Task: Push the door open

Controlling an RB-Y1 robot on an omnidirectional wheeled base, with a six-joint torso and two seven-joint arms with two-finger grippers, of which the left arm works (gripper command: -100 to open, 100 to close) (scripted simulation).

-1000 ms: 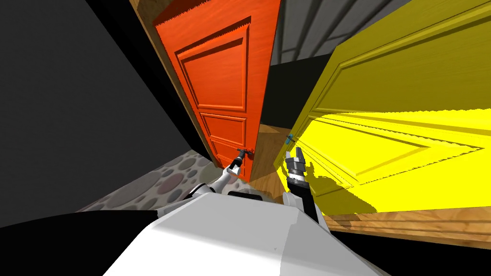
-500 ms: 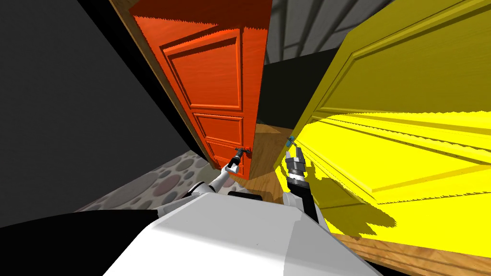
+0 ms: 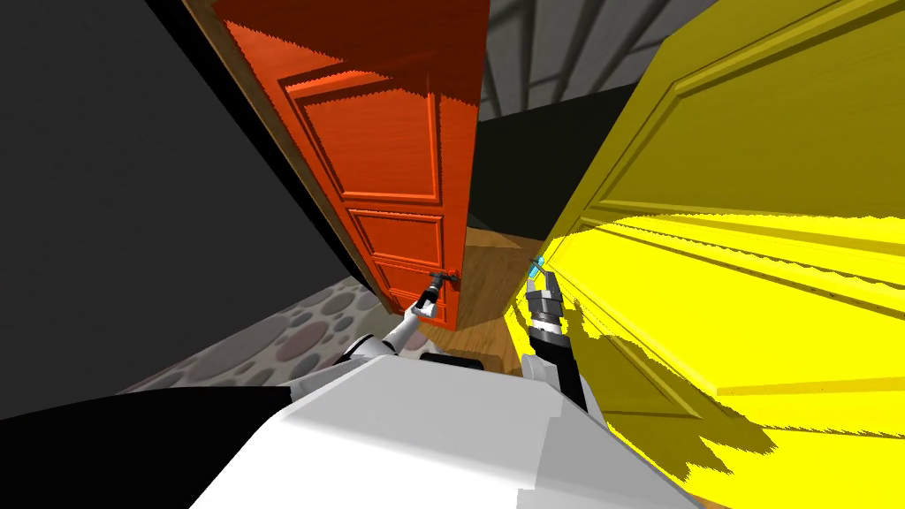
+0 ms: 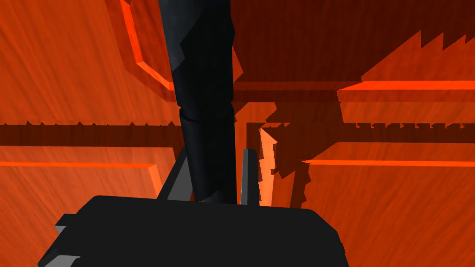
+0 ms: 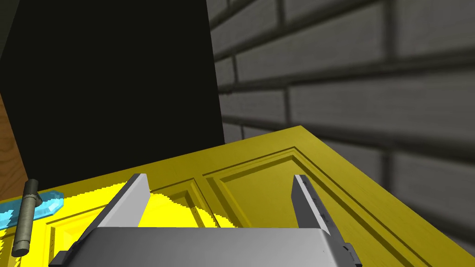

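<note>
The left pincer (image 4: 216, 155) is clamped on the dark handle (image 4: 204, 92) of the half-open orange door (image 3: 389, 150), which looks to need more pushing, while the right pincer (image 5: 220, 179) sits apart beside the yellow door (image 5: 259, 153).

The orange-red door (image 3: 389, 159) has a streaky wood grain, turning deep red where shadow crosses its panels, and its lever (image 4: 204, 92) is near-black. The yellow door (image 3: 751, 177) is bright lemon in the light and dull mustard in shade, with a pale blue plate (image 5: 44, 208) and an olive-grey handle (image 5: 25, 218). The carpet (image 3: 300, 327) is light grey, dotted with grey and mauve round spots. The floorboards (image 3: 482, 283) show brown wood grain. The brick wall (image 5: 352, 69) is grey with darker joints. The right gripper (image 5: 219, 178) has light grey fingers.
</note>
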